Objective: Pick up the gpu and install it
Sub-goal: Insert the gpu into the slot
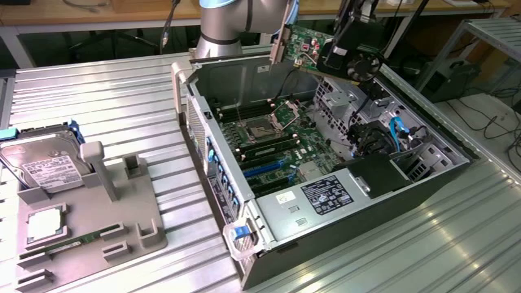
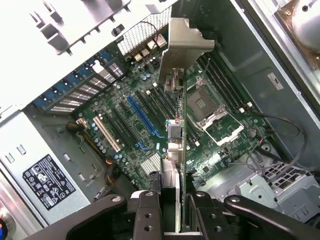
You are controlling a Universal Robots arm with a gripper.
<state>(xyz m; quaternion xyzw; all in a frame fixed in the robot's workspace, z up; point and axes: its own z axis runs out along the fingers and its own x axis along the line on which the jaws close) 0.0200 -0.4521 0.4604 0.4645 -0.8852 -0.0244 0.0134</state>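
The gpu (image 1: 303, 44) is a green card with a long silver bracket (image 1: 280, 43) at one end. It hangs in the air above the far end of the open computer case (image 1: 443, 160), clear of the motherboard (image 1: 277, 143). My gripper (image 1: 342, 52) is shut on the card's end away from the bracket. In the wrist view the gpu (image 2: 176, 125) runs edge-on from my gripper (image 2: 172, 202) out to the bracket (image 2: 186, 37). Below it lie the motherboard (image 2: 125, 112), its blue slot (image 2: 142, 117) and the processor socket (image 2: 207, 107).
The case lies on its side on a ribbed metal table (image 1: 106, 104), with a labelled power supply (image 1: 326, 195) at its near end and cables (image 1: 399, 131) at the exterior view's right. A grey fixture (image 1: 97, 213) at the exterior view's left holds a hard drive (image 1: 45, 162) and a RAM stick (image 1: 69, 243).
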